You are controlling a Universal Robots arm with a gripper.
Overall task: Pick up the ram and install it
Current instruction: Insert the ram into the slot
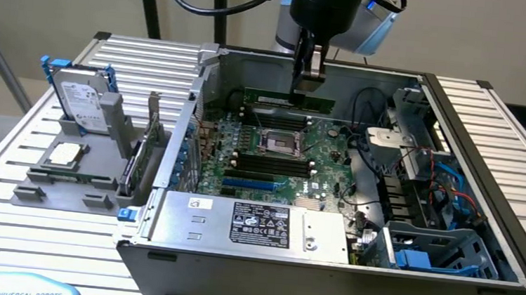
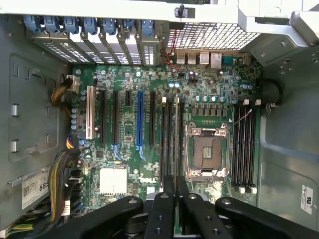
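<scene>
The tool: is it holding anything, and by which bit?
Yes, the tool holds the ram by its upper long edge, near the middle.

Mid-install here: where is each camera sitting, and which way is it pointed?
Exterior view: apart from the robot, raised, looking down at an angle into the open computer case; shows the arm and the gripper shut on the ram.
Wrist view: on the wrist, looking straight down onto the motherboard; shows the gripper's black fingers.
Shared: the motherboard, its processor socket, and the gripper.
</scene>
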